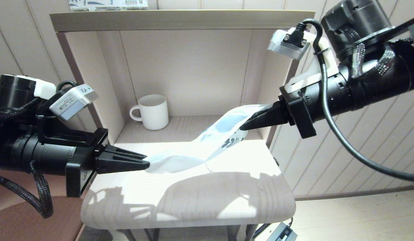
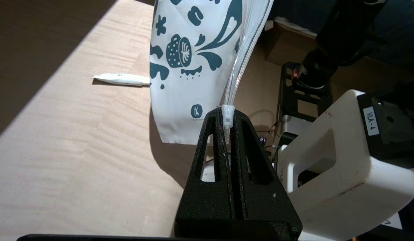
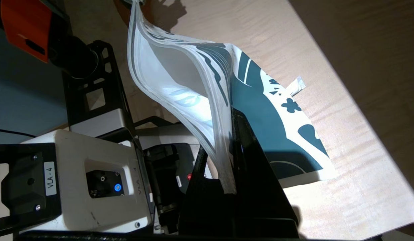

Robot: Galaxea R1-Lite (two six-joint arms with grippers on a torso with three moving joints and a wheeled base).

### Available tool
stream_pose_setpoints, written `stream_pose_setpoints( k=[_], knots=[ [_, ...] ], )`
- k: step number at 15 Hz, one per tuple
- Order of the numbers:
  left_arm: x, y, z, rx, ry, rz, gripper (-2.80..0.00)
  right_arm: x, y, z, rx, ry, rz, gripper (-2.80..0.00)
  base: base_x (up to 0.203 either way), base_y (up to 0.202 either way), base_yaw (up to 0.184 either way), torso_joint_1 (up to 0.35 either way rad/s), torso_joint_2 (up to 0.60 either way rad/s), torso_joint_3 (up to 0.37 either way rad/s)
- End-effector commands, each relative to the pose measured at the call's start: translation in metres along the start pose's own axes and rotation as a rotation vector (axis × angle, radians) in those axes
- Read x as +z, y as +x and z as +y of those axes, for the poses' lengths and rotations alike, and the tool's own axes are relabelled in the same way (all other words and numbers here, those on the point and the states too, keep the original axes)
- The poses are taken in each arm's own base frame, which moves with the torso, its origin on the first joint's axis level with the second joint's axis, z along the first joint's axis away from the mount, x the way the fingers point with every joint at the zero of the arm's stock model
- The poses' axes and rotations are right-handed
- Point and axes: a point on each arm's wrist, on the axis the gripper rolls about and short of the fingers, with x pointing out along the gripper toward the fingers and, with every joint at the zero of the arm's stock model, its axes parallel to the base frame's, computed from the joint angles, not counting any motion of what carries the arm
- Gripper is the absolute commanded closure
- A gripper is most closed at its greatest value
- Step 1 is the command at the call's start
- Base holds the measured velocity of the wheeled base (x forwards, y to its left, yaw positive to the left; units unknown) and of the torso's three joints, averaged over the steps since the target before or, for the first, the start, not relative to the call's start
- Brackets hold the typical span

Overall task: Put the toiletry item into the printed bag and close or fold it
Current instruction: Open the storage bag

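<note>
jaws of the left gripper [image 1: 147, 164] are clenched on one end of the long white translucent plastic pouch with dark leaf print [image 1: 207, 142], which is stretched above the pale wooden desk [image 1: 193, 204]. the thin white stick [image 2: 121, 79] is left lying on the desk beside the pouch. the other end is clamped by the right gripper [image 1: 242, 127].

2 black arms carry white wrist housings labelled VLA-4, braided black cable sleeves and a smooth black cable; tapered, slotted black fingers [image 1: 126, 161] end each arm.
</note>
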Motion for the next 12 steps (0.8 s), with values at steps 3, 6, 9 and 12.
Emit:
stream_pose_setpoints(
  k=[3, 6, 9, 12],
  knots=[
    [-0.0005, 0.0008, 0.0012, -0.005, -0.001, 0.0, 0.0, -0.0007, 0.0022, 0.0007, 0.011, 0.001, 0.006, 0.0, 0.0, 0.0, 0.0, 0.0, 0.0, 0.0],
    [-0.0025, 0.0007, 0.0002, -0.005, 0.002, 0.003, -2.8, -0.0006, 0.0024, 0.0011, 0.014, 0.0, 0.005, 0.0, 0.0, 0.0, 0.0, 0.0, 0.0, 0.0],
    [-0.0001, 0.0003, 0.0004, -0.004, 0.001, -0.001, -2.8, -0.0008, 0.0025, 0.0011, 0.014, 0.002, 0.006, 0.0, 0.0, 0.0, 0.0, 0.0, 0.0, 0.0],
    [0.0003, 0.0004, 0.0007, -0.004, 0.003, -0.002, -2.8, -0.0026, 0.004, 0.001, 0.017, 0.007, 0.013, 0.0, 0.0, 0.0, 0.0, 0.0, 0.0, 0.0]
  ],
)
